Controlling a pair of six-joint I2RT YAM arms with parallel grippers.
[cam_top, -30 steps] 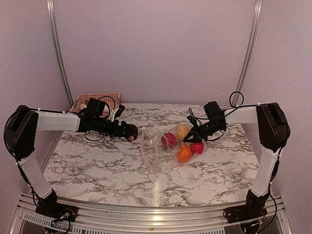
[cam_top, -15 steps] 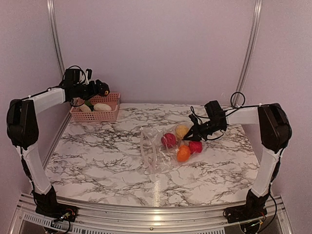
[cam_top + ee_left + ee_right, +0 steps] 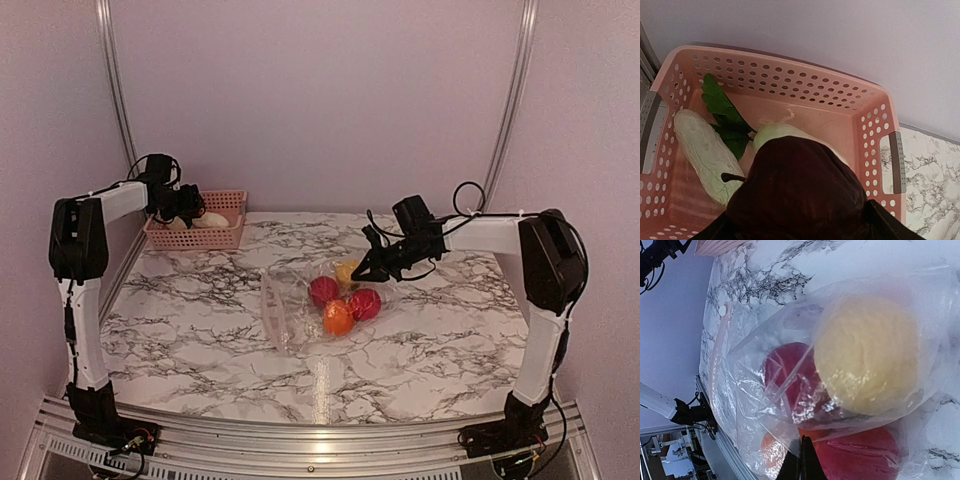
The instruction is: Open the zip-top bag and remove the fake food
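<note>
The zip-top bag [image 3: 292, 312] lies mid-table, its open mouth to the left. Inside it are two red fruits [image 3: 322, 291], an orange one [image 3: 338, 318] and a yellow one [image 3: 347, 270]. My right gripper [image 3: 366, 268] is shut on the bag's plastic at its right end. The right wrist view shows the fingertips [image 3: 803, 460] pinching the film of the bag [image 3: 747, 390] beside the yellow fruit [image 3: 867, 352] and a red fruit [image 3: 860, 455]. My left gripper [image 3: 188, 207] is over the pink basket [image 3: 228, 237], shut on a dark purple fruit [image 3: 795, 195].
In the pink basket [image 3: 790, 80] lie a pale green vegetable [image 3: 702, 152], a green leaf [image 3: 722, 107] and a whitish piece [image 3: 777, 132]. The basket stands at the table's back left corner against the wall. Metal rails run up the back wall.
My left arm carried the dark purple fruit from beside the bag back left to the basket. My right gripper dragged the bag and its fruits leftwards.
</note>
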